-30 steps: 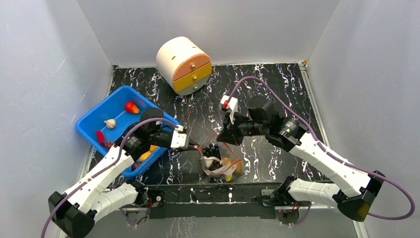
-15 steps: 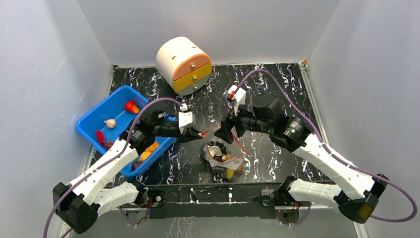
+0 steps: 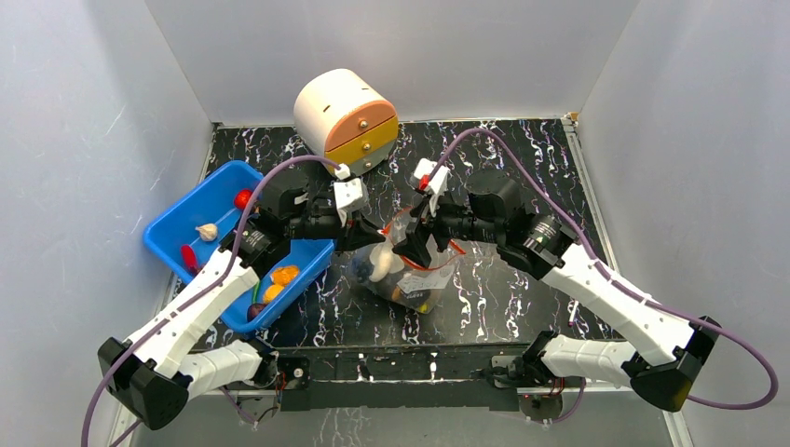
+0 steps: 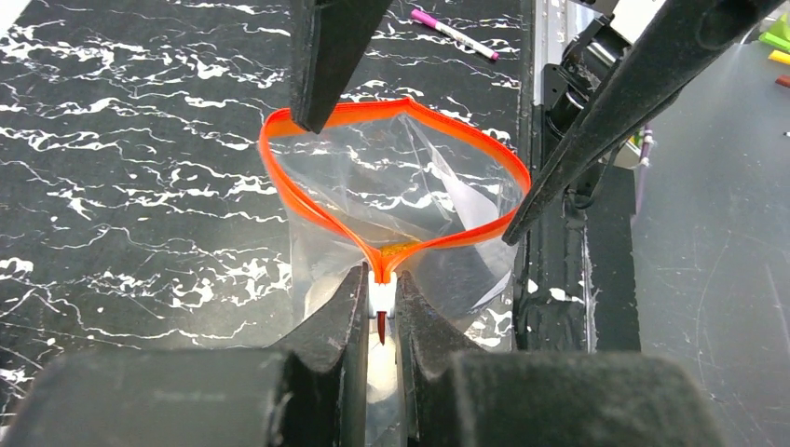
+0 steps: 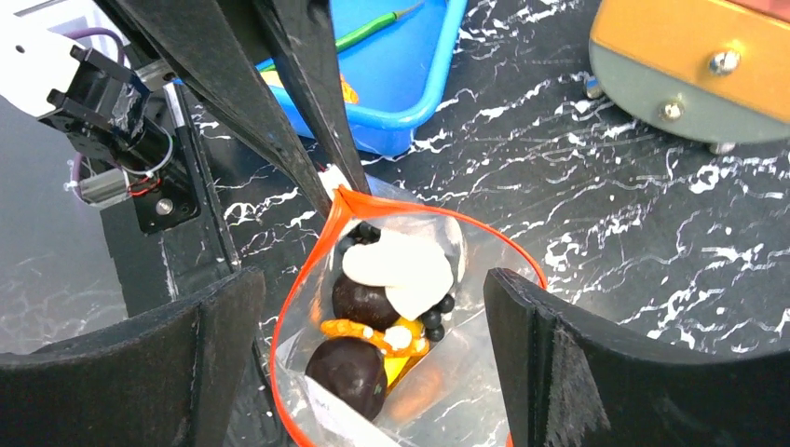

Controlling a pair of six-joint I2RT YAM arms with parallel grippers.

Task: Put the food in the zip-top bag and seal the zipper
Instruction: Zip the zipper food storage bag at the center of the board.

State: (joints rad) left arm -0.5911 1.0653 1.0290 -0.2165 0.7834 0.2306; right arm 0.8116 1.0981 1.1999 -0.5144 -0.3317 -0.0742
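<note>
Left wrist view shows us the left gripper [image 4: 380,300] clamped on the near end of the zipper [image 4: 307,200], its open loop stretching ahead to the right gripper [image 5: 371,289], spread wide astride the zip-top bag [image 5: 456,400] hanging above the bench [image 4: 140,186], food [image 5: 396,270] inside.

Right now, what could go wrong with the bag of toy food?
1. The left gripper pinches only one end of the zipper, and the zip-top bag gapes wide open; a slip could let it sag and spill the food.
2. Some orange pieces sit in the blue bin, so zipping now might leave them out.
</note>
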